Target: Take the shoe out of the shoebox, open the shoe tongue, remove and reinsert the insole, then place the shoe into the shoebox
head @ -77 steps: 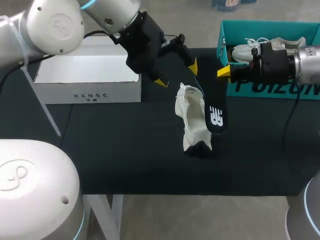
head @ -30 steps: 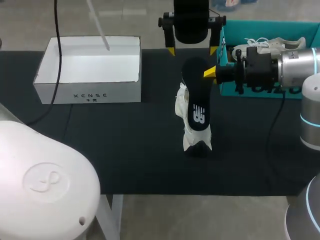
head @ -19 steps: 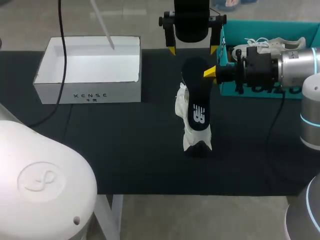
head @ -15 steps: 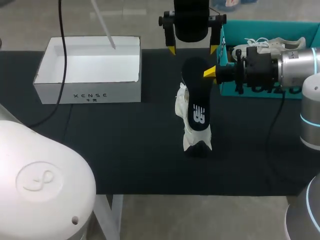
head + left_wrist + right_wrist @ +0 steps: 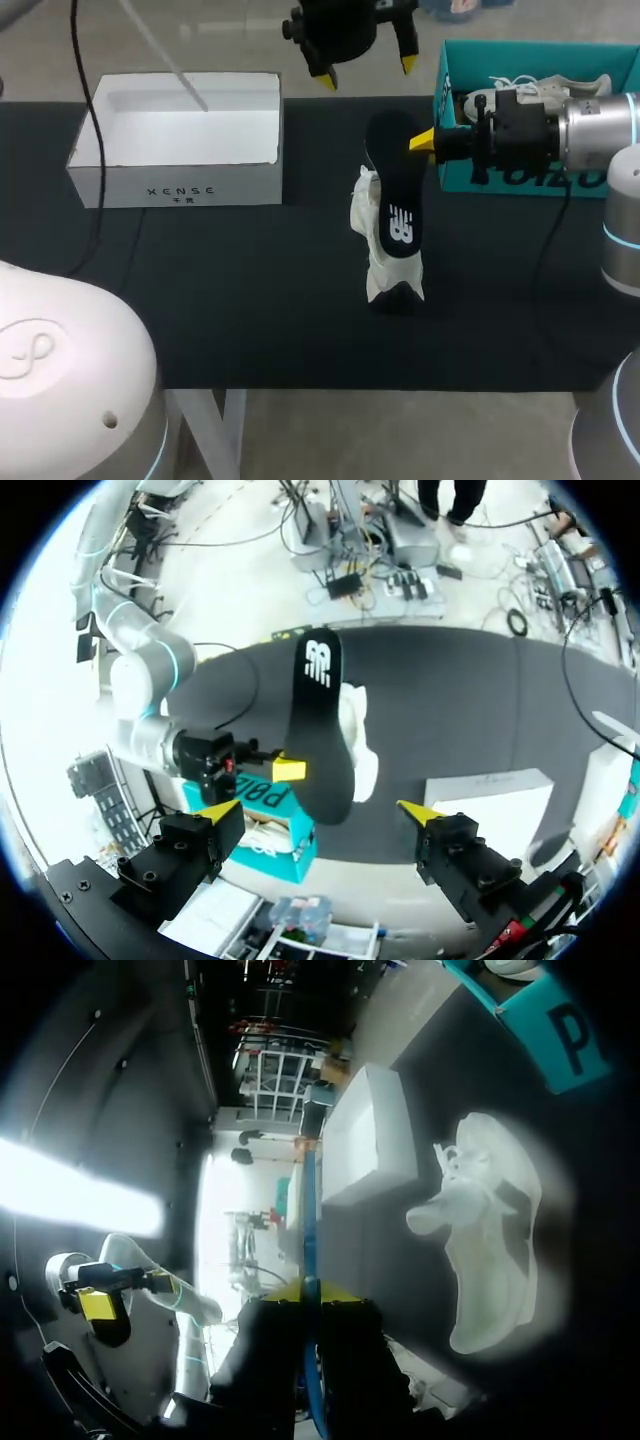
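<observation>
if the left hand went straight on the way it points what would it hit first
Most likely the black insole, which the right hand holds above the white shoe. In the left wrist view it lies straight ahead of the open left hand. Depth is unclear.

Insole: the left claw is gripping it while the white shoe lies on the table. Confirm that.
Wrong claw. The right claw is gripping the insole while the white shoe lies on the table; the left claw hangs open, clear of it. The head view shows this.
</observation>
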Controlling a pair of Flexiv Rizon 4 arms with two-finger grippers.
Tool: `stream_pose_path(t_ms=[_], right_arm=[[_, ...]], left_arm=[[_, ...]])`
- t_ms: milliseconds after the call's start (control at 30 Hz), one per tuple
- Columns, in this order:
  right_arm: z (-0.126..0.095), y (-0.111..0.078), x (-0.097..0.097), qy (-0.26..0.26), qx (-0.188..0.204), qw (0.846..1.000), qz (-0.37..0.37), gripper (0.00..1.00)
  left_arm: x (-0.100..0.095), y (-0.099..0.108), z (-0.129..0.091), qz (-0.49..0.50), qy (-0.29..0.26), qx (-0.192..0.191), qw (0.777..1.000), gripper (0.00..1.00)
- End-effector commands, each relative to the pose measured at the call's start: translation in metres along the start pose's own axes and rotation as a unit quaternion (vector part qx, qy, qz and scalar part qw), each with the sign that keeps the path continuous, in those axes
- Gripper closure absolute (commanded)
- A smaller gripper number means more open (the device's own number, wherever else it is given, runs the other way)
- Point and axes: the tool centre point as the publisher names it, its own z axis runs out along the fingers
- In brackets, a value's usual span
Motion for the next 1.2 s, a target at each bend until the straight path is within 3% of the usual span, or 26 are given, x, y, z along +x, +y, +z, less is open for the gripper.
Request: stream_pose_path(t_ms=[33, 333, 467, 600, 800, 1200], right_arm=[[0.001, 0.002, 0.0, 0.0, 0.002, 1.0, -0.001, 1.0], [0.0, 0.001, 0.0, 0.01, 0.006, 1.0, -0.002, 1.0], [-0.004, -0.001, 0.011, 0.045, 0.008, 0.999, 0.003, 1.0], [-0.01, -0.002, 0.024, 0.066, 0.005, 0.998, -0.001, 1.0], [-0.017, -0.002, 0.043, 0.115, 0.001, 0.993, 0.0, 1.0], [-0.021, -0.002, 0.074, 0.175, 0.007, 0.984, 0.003, 1.0]], left_arm=[[0.041, -0.007, -0.001, -0.03, -0.432, -0.004, 0.901, 0.0], [0.041, -0.007, -0.001, -0.03, -0.432, -0.004, 0.901, 0.0], [0.044, -0.008, 0.018, -0.056, -0.481, -0.038, 0.874, 0.0], [0.043, -0.012, 0.023, -0.059, -0.503, -0.04, 0.861, 0.0], [0.039, -0.008, 0.022, -0.126, -0.55, -0.04, 0.825, 0.0], [0.023, -0.001, 0.037, -0.101, -0.553, -0.056, 0.825, 0.0]])
